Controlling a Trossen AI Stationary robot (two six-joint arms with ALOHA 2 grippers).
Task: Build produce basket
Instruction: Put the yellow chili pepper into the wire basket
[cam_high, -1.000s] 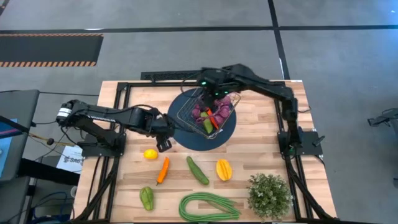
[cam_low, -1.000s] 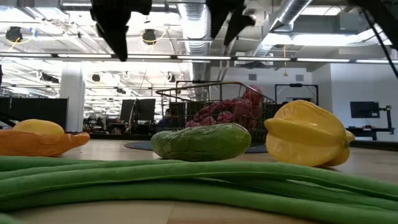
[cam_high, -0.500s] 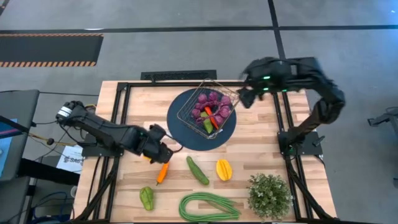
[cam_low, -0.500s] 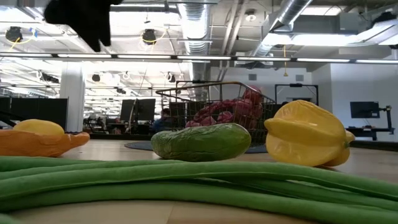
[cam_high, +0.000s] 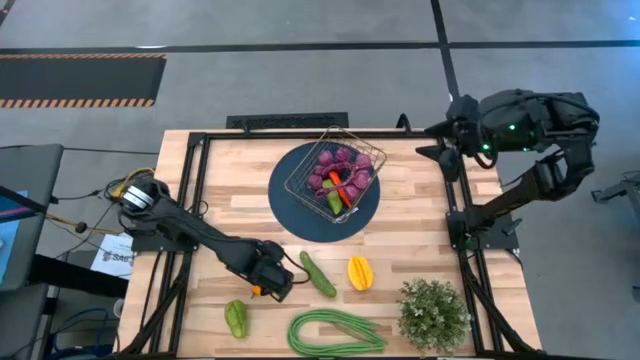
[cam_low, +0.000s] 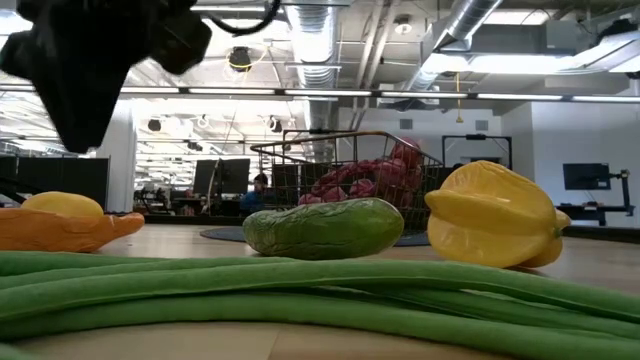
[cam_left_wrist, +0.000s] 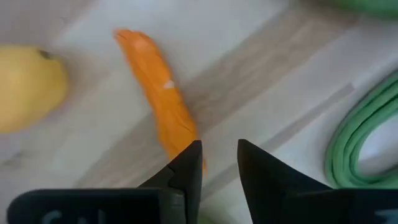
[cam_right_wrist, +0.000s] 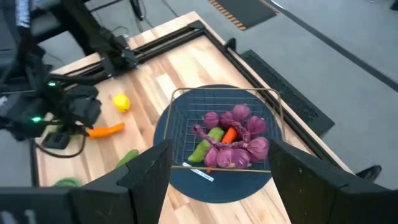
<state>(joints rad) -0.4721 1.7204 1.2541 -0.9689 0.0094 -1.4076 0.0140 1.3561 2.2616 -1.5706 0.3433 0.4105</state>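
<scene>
One camera hangs overhead, facing straight down on the whole table (cam_high: 400, 210). Another sits at tabletop height, nose against the long green beans (cam_low: 300, 295), facing level into the room. The left wrist camera peers close past its left gripper (cam_left_wrist: 219, 163) at the orange carrot (cam_left_wrist: 158, 99). The right wrist camera looks from well off, beyond its right gripper (cam_right_wrist: 221, 180), at the basket (cam_right_wrist: 227, 134), shared with the overhead view.

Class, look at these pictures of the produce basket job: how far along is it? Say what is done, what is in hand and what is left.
Done: purple onions and a red carrot lie in the basket. In hand: the left gripper hangs by the orange carrot, gripping nothing. Left: lemon, cucumber, pepper, beans, yellow fruit. The right gripper waits open.
</scene>
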